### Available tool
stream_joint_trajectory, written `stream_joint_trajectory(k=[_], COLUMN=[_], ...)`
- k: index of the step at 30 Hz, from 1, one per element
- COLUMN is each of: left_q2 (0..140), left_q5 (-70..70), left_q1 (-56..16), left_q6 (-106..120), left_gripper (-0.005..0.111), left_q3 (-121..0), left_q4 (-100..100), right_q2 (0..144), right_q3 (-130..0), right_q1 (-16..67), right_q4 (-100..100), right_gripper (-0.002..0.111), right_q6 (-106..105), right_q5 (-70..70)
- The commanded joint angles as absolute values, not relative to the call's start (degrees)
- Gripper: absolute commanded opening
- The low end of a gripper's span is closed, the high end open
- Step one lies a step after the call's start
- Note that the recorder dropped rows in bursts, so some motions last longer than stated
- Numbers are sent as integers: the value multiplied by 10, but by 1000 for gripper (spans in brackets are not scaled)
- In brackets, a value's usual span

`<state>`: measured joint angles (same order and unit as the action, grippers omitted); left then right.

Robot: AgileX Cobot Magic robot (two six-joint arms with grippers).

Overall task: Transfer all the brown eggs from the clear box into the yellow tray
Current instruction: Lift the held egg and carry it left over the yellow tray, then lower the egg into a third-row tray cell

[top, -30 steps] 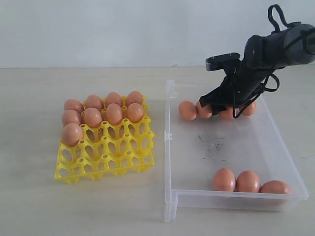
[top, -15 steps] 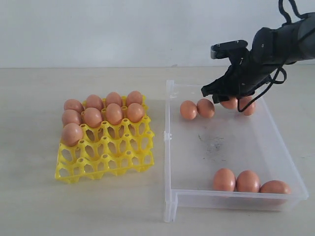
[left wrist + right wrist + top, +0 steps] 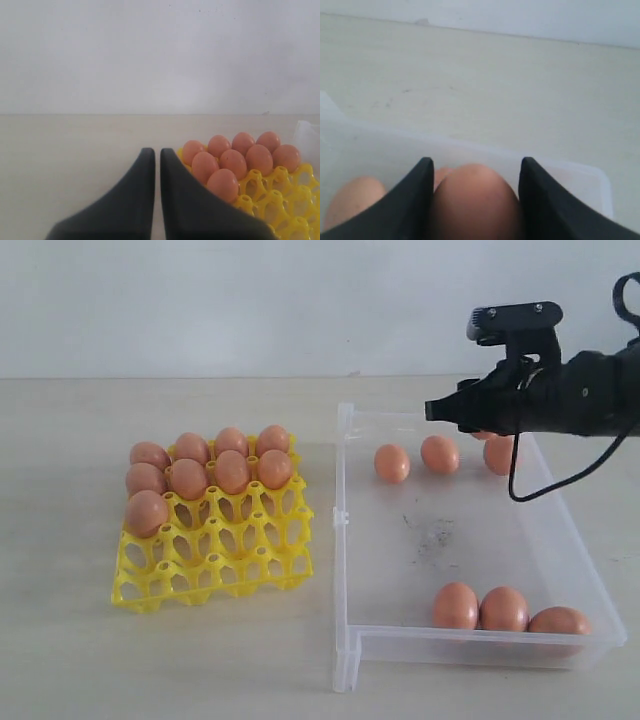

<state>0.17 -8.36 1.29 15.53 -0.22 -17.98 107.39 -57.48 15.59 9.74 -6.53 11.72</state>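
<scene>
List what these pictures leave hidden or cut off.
- Exterior view: the right gripper largely hides the brown egg it grips; the left gripper is out of frame.
- Right wrist view: the bottom edge cuts off that egg's lower part.
- Left wrist view: the left gripper and the right edge hide part of the yellow tray.

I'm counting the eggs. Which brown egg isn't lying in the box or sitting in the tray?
The brown egg pinched in the right hand. All the others lie in the clear box or sit in the yellow tray.
</scene>
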Motion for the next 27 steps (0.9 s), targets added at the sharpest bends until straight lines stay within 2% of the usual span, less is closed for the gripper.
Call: stream_joint_trajectory(k=[1, 7, 15, 20, 27], left_q2=[0, 0, 0, 0, 0], left_q5=[-75, -75, -75, -75, -75], left_q1=[14, 14, 14, 14, 14], left_q6=[155, 155, 155, 155, 155], left_gripper=[4, 4, 4, 4, 4], left_q3=[0, 0, 0, 0, 0], left_q4=[-183, -183, -183, -183, -183], right_q2=[1065, 1065, 1065, 1096, 1236], right_q3=[-547, -523, -522, -528, -686], right_q1=[193, 235, 240, 252, 358], right_q4=[31, -160, -465, -497, -504], right_gripper=[0, 0, 0, 0, 0], right_q6=[7, 173, 284, 287, 322], right_q5=[222, 417, 672, 680, 631])
